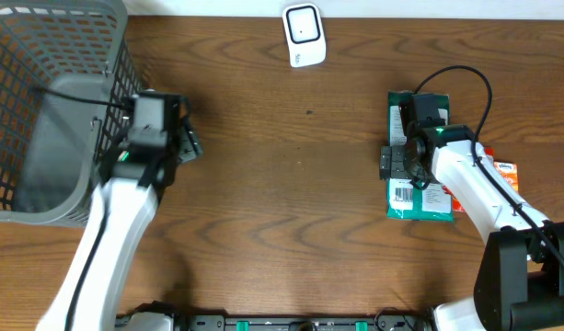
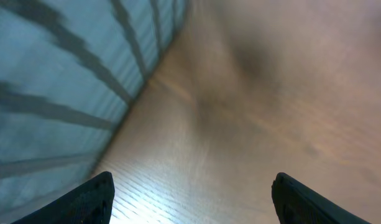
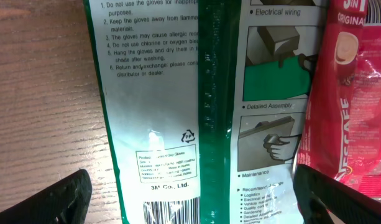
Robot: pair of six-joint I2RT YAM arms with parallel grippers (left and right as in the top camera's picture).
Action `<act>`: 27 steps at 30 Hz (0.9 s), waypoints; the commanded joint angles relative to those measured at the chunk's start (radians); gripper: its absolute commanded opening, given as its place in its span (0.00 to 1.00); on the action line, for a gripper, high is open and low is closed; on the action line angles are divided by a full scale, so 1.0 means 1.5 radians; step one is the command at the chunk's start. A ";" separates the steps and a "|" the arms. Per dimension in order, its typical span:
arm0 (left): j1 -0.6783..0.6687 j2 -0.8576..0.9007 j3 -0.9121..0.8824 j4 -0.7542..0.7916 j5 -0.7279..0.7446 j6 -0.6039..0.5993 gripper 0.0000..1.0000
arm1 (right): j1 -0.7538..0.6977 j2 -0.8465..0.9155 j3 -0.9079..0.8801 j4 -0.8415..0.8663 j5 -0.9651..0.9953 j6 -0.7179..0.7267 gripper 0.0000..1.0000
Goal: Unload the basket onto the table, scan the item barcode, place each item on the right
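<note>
Your glove packet [image 3: 159,124] lies flat on the table [image 1: 291,202], barcode [image 3: 173,211] facing up, just beside a red coffee sachet [image 3: 352,93]. Your right gripper [image 1: 401,164] hovers over it, jaws spread wide, gripping nothing. The white scanner [image 1: 304,35] sits well apart, so I judge pickup and scan are both left. Your left gripper [image 2: 190,193], spread and empty, is beside the basket [image 1: 42,110].

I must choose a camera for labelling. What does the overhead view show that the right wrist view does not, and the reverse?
Only overhead: the basket, the white scanner and the left arm.
Only right wrist: readable print and drawings on the green packet.
Both: the green packet, the red packet beside it, the wood table, and the right gripper, open over the green packet.
</note>
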 commanded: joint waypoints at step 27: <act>0.058 -0.837 -0.164 -0.140 -0.060 -0.007 0.82 | -0.003 -0.004 -0.004 0.001 -0.001 -0.006 0.99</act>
